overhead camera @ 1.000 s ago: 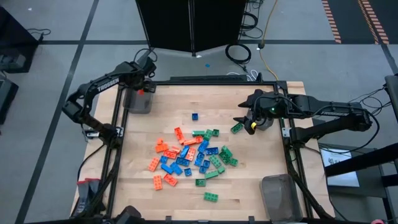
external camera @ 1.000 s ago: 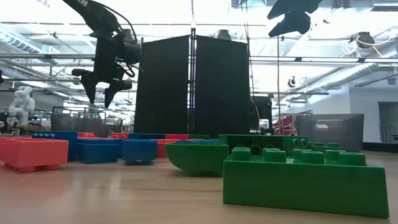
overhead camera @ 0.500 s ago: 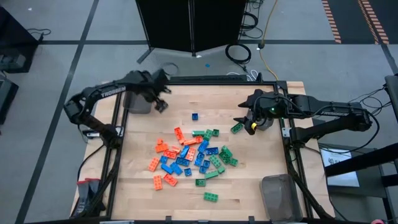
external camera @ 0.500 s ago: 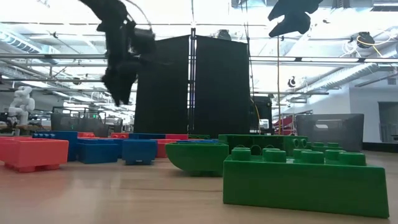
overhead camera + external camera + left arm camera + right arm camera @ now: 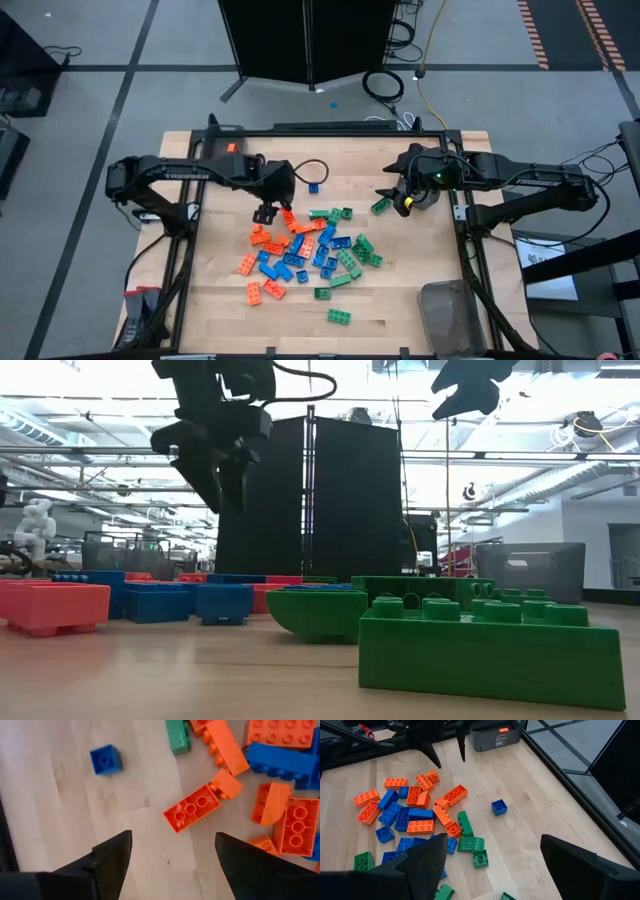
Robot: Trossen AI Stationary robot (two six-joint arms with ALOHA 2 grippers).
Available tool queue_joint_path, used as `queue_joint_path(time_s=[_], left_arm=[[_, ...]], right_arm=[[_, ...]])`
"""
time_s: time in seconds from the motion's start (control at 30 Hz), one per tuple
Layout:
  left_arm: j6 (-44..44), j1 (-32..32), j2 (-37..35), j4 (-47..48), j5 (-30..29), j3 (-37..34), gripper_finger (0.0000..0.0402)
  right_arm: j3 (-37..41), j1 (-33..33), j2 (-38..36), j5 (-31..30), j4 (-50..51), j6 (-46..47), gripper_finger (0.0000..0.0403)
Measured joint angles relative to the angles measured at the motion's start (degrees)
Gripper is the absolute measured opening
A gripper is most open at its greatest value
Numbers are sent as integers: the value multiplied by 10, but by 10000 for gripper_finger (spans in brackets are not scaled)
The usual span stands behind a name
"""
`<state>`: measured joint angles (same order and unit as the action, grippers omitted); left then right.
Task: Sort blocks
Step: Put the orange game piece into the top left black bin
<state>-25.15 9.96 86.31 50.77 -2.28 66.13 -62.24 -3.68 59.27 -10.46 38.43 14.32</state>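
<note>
So the left claw (image 5: 265, 212) is hanging over the far-left fringe of the block heap, fingers spread and nothing between them. In its own wrist view the gap between the fingers frames a lone orange block (image 5: 191, 812) lying flat on bare wood at the edge of the heap, with a little blue block (image 5: 105, 760) off by itself nearer the far edge of the tabletop (image 5: 410, 300). My read: this is the reach-for-the-next-piece step, and the orange one looks like the pick.

The blocks (image 5: 300, 250) are mostly a jumble in the middle of the tabletop, orange, blue and green all mixed, plus a few stragglers: a green one (image 5: 339, 317) toward the near edge and another green one (image 5: 380, 207) over by the right claw (image 5: 390, 196). That claw is spread wide too, empty, parked up high near the right edge, looks like it's just waiting.

There are grey bins, one at the near-right corner (image 5: 450, 310) and one at the far-left corner (image 5: 497, 732).

Next move, I'd guess: drop straight down so the fingers straddle the orange block across its short side, then close. It sits close to another orange piece, so a sloppy descent could nudge the neighbours. Which bin takes orange, can't tell from here.
</note>
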Motion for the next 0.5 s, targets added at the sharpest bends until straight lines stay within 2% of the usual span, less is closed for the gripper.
queue_joint_path(time_s=[0.5], left_arm=[[-120,-4,100,-7,37,0,286]], right_arm=[[0,0,0,1,6,0,315]])
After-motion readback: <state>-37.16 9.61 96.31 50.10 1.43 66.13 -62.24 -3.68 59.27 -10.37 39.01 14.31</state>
